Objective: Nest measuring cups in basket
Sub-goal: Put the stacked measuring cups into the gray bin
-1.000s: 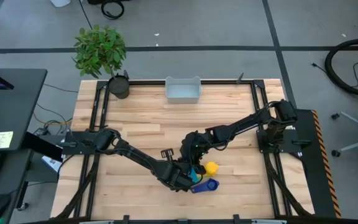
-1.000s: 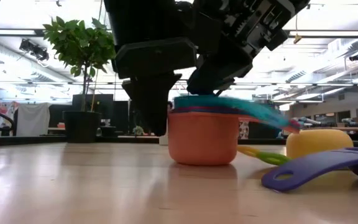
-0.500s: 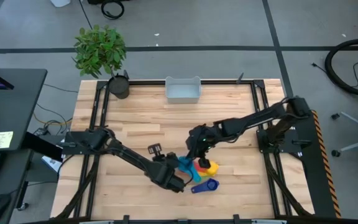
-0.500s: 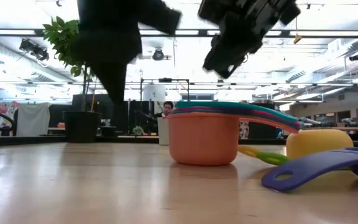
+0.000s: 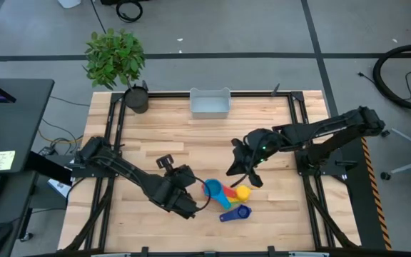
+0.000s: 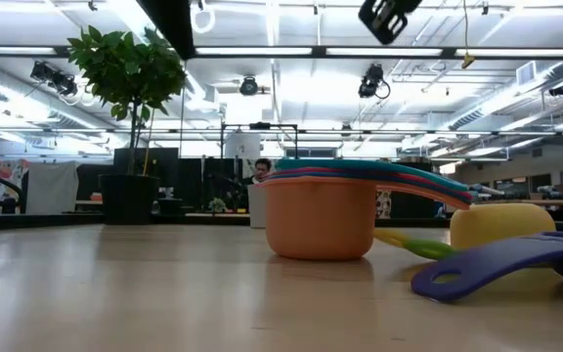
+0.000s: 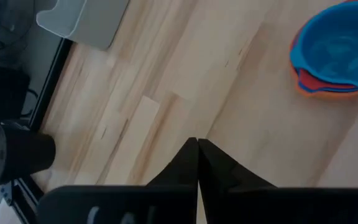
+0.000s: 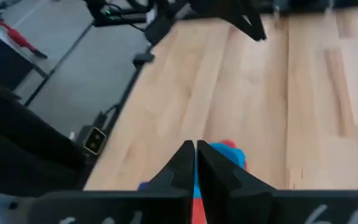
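**Light plastic cups wait in a stack, far from the basket**

The nested cups (image 5: 212, 189) stand on the tabletop (image 5: 155, 143) near its front edge, between the two arms. The blue one lies on top, with red and orange rims showing under it in the left wrist view (image 7: 334, 53). Just beside the stack a yellow cup (image 5: 242, 192) and a dark blue cup (image 5: 236, 213) lie separately, and in the low view a green handle (image 6: 413, 244) lies on the wood between the stack and the yellow cup. The basket (image 5: 210, 104) is at the far edge of the tabletop, well apart from all of them, and I see nothing inside it.

The left hand (image 5: 189, 208) hangs near the stack, to its left, with the fingers pressed together and holding nothing. The right hand (image 5: 244, 171) is above the yellow cup; its fingers (image 8: 194, 163) look nearly together and also empty.

These cups seem to be thin hard plastic, so I judge them very light, stiff and a little slippery. They will not break easily, but a push from one side can slide the whole stack on the smooth wood. The flat handles, which stick out toward the right, look like the best place to grip. A grip over a rim wall is also possible, but the round wall may slip out. If only the top cup is lifted, the others probably stay behind.
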Robot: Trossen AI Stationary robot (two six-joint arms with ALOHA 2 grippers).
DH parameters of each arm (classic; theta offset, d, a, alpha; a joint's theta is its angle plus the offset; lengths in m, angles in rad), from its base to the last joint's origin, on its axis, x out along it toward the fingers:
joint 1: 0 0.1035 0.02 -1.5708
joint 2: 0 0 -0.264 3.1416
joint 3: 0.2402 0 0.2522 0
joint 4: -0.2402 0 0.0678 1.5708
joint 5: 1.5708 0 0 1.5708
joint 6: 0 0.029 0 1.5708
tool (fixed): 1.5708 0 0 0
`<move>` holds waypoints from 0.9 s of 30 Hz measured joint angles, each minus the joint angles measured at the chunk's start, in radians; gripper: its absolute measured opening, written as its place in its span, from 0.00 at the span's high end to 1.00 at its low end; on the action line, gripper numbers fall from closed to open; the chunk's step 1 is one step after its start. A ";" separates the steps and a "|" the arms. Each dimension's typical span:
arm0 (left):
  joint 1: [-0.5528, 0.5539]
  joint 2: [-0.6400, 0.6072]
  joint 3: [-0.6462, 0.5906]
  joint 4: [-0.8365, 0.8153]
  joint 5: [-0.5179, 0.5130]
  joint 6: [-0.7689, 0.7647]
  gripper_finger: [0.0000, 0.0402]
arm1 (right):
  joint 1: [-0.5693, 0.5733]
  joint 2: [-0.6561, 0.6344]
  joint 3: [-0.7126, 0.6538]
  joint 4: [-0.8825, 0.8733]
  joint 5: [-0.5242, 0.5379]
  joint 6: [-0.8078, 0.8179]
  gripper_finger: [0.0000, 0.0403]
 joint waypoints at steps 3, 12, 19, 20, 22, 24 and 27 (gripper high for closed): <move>-0.004 -0.019 0.000 -0.004 -0.004 0.000 0.99 | 0.014 -0.022 0.000 0.004 -0.043 0.033 0.95; -0.013 -0.070 0.000 -0.005 -0.027 0.003 0.98 | 0.057 -0.006 0.000 -0.099 -0.095 0.276 0.91; -0.013 -0.078 0.000 -0.013 -0.034 0.022 0.98 | 0.099 0.031 -0.002 -0.338 -0.073 0.308 0.78; -0.013 -0.078 0.000 -0.013 -0.034 0.024 0.98 | 0.105 0.042 -0.002 -0.363 -0.074 0.297 0.76; -0.013 -0.078 0.000 -0.012 -0.034 0.026 0.98 | 0.115 0.064 -0.002 -0.398 -0.074 0.272 0.72; -0.013 -0.078 0.000 -0.012 -0.034 0.026 0.98 | 0.123 0.092 -0.002 -0.416 -0.072 0.245 0.68; -0.013 -0.078 0.000 -0.013 -0.034 0.026 0.98 | 0.136 0.140 -0.002 -0.422 -0.049 0.202 0.63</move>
